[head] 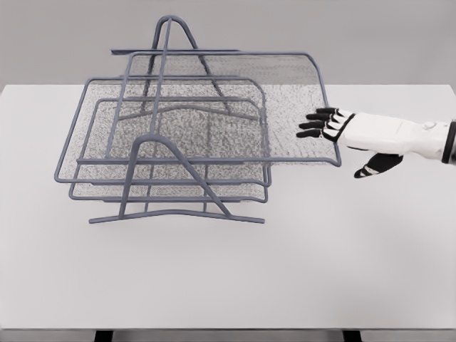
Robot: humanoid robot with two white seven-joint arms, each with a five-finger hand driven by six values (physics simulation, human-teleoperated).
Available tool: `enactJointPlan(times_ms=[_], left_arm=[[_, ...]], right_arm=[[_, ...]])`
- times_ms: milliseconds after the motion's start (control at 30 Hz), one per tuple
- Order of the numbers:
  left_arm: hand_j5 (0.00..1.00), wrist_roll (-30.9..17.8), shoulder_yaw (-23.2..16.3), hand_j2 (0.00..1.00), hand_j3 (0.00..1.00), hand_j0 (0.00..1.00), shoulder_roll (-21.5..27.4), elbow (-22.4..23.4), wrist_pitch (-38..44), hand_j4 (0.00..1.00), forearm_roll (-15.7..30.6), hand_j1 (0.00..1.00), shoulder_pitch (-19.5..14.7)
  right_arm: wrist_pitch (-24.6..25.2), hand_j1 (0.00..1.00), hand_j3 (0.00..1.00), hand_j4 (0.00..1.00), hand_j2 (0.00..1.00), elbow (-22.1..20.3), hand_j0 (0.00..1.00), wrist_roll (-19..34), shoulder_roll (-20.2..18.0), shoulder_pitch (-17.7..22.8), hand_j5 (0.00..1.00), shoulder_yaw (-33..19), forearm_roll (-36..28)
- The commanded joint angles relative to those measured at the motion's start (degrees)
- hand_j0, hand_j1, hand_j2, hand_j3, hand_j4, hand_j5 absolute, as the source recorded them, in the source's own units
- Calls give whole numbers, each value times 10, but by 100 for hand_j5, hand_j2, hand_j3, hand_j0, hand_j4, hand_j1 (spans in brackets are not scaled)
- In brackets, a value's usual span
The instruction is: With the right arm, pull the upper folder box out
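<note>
A grey wire rack (174, 214) stands on the table's left half and holds three mesh trays. The upper tray (285, 92) sticks out of the rack to the right, and its right rim (326, 100) reaches well past the two lower trays (171, 153). My right hand (340, 142) comes in from the right edge at that rim. Its four black-tipped fingers (317, 125) curl over the rim onto the mesh, while the thumb (376, 165) points down and left just outside the tray's near right corner. The left arm does not show.
The white table (342, 256) stretches wide in front of and to the right of the rack. The rack's looped side frames (174, 32) rise above the trays at front and back.
</note>
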Motion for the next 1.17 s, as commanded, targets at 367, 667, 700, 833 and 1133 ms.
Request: enactJointPlan(times_ms=[367, 667, 700, 833, 1133], left_arm=[[100, 0, 0, 100, 100, 100, 0, 0, 0, 100, 0, 100, 0], [100, -1, 0, 100, 100, 100, 0, 0, 0, 100, 0, 100, 0], [100, 0, 0, 100, 100, 100, 0, 0, 0, 100, 0, 100, 0], [100, 0, 0, 100, 100, 100, 0, 0, 0, 100, 0, 100, 0], [100, 0, 0, 100, 100, 100, 0, 0, 0, 100, -1, 100, 0]], right_arm=[[-19, 100, 100, 100, 100, 25, 100, 10, -75, 30, 100, -69, 115], [-19, 100, 100, 100, 100, 26, 100, 10, -83, 36, 100, -134, 24], [-19, 100, 100, 100, 100, 26, 100, 10, -90, 40, 100, -137, 15], [-19, 100, 100, 100, 100, -10, 100, 10, -107, 71, 100, -193, -12], [-19, 100, 100, 100, 100, -60, 100, 10, -40, 29, 100, -116, -68]])
